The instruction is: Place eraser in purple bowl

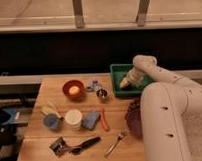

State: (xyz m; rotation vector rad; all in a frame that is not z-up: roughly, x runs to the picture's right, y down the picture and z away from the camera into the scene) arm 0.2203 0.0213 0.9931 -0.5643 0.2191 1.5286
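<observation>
Green tray: far right of the surface, by its far edge.
End effector: down inside the green tray; whether it is grasping anything cannot be told.
Orange bowl: holds one pale round object.
Purple bowl: at the right edge, half covered by the white arm.
Eraser: cannot be made out.
Cups: a blue cup and a cream cup stand side by side, left of centre.
Front edge: black-handled utensil and spoon.
Open room: bare wood along the left edge.
</observation>
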